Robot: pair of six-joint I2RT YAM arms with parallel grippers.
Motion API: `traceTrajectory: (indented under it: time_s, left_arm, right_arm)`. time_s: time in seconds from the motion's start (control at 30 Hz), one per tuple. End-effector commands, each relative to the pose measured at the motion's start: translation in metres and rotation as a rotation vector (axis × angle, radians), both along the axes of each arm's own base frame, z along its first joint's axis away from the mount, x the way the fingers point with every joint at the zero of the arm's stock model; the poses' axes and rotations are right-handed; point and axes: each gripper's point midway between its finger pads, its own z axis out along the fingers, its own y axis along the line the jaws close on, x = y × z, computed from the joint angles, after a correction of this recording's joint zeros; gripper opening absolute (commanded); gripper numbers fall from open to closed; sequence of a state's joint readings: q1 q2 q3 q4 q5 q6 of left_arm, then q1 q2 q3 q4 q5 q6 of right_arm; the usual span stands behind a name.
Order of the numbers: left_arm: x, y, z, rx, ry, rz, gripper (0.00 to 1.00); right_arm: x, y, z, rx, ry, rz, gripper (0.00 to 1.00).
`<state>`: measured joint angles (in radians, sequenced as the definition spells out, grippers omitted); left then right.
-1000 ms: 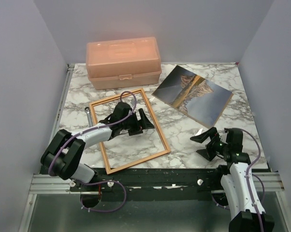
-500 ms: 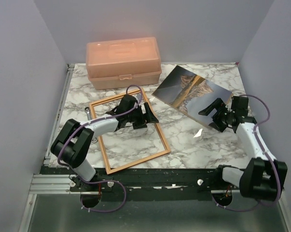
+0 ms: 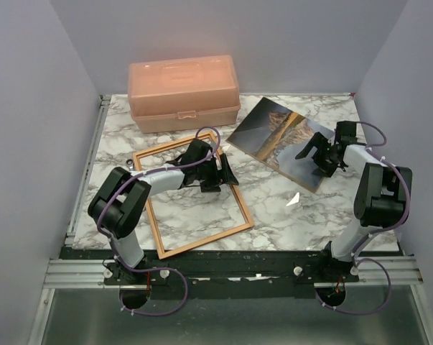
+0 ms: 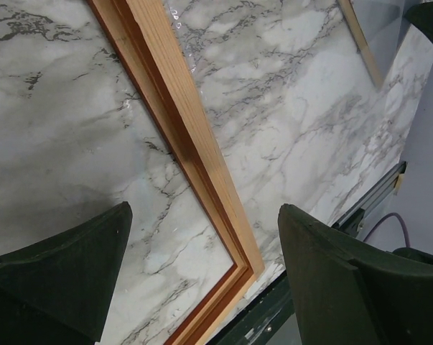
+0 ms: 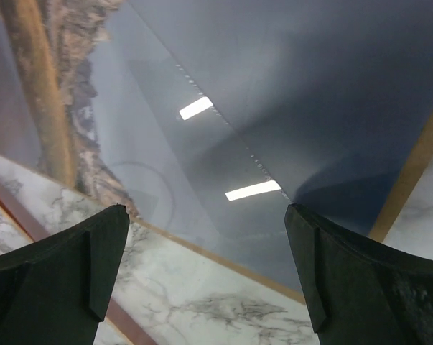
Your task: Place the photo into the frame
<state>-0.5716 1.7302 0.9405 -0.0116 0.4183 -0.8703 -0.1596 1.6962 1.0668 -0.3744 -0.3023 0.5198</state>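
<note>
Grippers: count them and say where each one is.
2. The left gripper hovers open over the right rail of the frame; the right gripper hovers open over the right part of the photo. None hidden.

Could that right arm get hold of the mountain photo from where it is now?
Probably yes: the right gripper hangs open just above the photo, with nothing in between, though the print lies flat, which may make gripping awkward.
</note>
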Motion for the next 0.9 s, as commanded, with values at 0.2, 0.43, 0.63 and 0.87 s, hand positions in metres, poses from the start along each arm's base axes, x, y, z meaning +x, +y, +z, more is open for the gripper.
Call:
traceTrajectory:
  time_s: [0.2,0.43,0.63,0.87]
  left_arm:
    - [0.005,-0.006,-0.005,0.018,-0.013,-0.031,0.84]
    - [0.006,-0.010,-0.002,0.003,-0.017,-0.043,0.84]
    - [0.005,-0.012,-0.003,-0.010,-0.009,-0.050,0.84]
    - [0.004,-0.016,-0.001,-0.034,-0.010,-0.060,0.84]
  right_arm:
    - [-0.010,0.011,-0.042,0.077,0.081,0.092,0.99]
    - [-0.010,-0.006,-0.034,-0.018,0.070,0.028,0.99]
    - [-0.007,-0.022,-0.026,-0.109,0.055,0.006,0.99]
    - [-0.026,-0.013,-0.043,-0.079,0.099,0.054,0.99]
